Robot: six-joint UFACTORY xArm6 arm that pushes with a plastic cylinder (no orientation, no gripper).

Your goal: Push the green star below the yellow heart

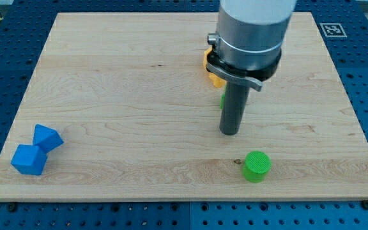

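Our tip (229, 132) rests on the tabletop (120, 102), the green star (223, 99) just behind it, below the yellow heart (211, 66); we carry no hand.

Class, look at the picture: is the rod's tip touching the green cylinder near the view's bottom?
No. My tip stands apart from the green cylinder, with bare wooden board showing between them; the cylinder lies lower and to the view's right.

Green star (222, 98) mostly hidden; yellow heart (211, 69) just above.
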